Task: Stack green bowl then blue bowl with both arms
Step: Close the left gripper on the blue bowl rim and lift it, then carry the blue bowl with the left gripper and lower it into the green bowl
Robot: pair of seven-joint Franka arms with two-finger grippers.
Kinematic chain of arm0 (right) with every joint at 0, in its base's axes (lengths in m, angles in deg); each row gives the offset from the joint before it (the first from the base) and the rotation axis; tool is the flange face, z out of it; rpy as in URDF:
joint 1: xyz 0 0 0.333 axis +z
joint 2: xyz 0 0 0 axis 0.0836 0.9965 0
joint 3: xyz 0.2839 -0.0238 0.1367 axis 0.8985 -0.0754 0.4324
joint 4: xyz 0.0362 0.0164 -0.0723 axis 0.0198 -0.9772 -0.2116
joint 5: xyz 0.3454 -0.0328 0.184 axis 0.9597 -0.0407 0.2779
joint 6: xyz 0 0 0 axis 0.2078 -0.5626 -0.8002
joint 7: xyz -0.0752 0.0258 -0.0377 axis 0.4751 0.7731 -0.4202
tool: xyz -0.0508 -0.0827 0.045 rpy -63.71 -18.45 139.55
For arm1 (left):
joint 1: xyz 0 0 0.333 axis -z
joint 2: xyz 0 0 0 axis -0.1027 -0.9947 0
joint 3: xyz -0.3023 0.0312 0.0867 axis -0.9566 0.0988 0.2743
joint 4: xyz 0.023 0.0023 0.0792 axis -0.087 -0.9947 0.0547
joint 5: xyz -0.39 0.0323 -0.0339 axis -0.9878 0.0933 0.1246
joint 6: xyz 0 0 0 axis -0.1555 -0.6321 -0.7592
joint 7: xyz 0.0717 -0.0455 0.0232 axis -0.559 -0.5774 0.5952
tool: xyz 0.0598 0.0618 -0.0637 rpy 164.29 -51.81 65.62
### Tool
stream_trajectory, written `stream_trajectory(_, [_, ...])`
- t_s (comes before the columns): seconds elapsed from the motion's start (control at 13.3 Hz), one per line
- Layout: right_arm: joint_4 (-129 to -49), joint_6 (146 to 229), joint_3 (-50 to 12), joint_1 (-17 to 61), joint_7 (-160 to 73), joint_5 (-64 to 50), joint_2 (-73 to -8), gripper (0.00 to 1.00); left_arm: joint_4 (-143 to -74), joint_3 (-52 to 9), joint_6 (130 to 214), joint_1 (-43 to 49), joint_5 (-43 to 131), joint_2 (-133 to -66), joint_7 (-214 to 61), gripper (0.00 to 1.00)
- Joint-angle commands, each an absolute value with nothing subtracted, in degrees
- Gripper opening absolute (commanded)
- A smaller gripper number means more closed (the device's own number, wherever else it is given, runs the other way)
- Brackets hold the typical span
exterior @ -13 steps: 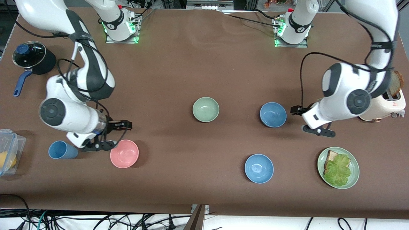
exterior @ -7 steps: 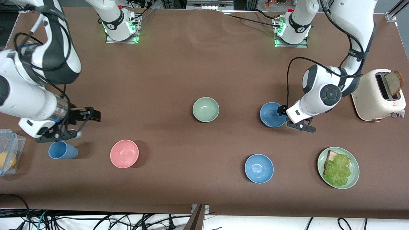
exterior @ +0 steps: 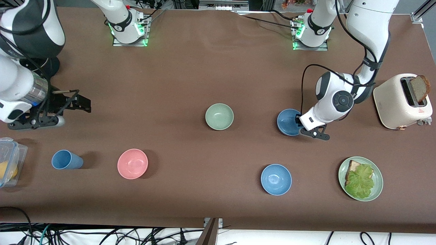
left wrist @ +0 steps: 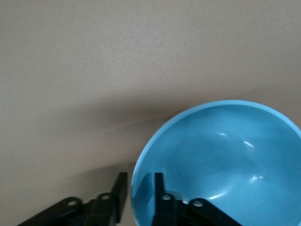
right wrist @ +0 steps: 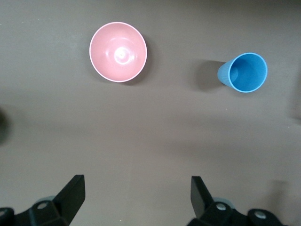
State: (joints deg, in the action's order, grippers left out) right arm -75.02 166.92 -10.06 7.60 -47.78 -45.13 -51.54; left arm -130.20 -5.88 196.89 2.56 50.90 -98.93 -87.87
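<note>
Two pincers at work over the brown surface (exterior: 190,68).

The right pincer (exterior: 69,102) hangs released over bare surface at the right arm's end, above the blue cup (exterior: 64,160) and the pink bowl (exterior: 132,163). The green bowl (exterior: 219,116) sits in the middle, untouched. Beside it, the left pincer (left wrist: 140,188) is closing on the blue bowl's rim, one finger (left wrist: 157,186) inside and one outside.

Both arms are glossy white with rounded shells, dark grey joint bands and round dark caps. Black cables loop along each. The left arm (exterior: 335,102) ends in a black two-fingered left hand (left wrist: 140,197); the right hand (right wrist: 136,195) is black too. Both bases glow green.
</note>
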Motion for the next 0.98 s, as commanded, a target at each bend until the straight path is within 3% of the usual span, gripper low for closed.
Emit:
stream_trajectory(0.0, [-76.8, 167.2, -9.7, 6.9, -47.1, -45.2, -55.2, 0.99, -130.6, -5.6, 196.7, 3.2, 49.7, -97.8, -88.8, 0.00])
stream_trajectory(0.3, [-77.3, 166.5, -10.5, 6.6, -47.2, -45.7, -57.9, 0.99, -128.5, -5.7, 191.2, 3.2, 49.7, -95.1, -88.8, 0.00])
stream_trajectory(0.6, [-78.3, 164.9, -12.9, 6.6, -46.6, -45.8, -59.7, 0.99, -117.3, -10.1, 174.6, 3.6, 47.5, -92.6, -86.2, 0.00])
stream_trajectory(0.9, [-78.3, 163.8, -14.2, 6.7, -41.5, -45.7, -59.9, 0.99, -107.7, -17.1, 171.5, 8.1, 45.2, -97.6, -75.9, 0.00])
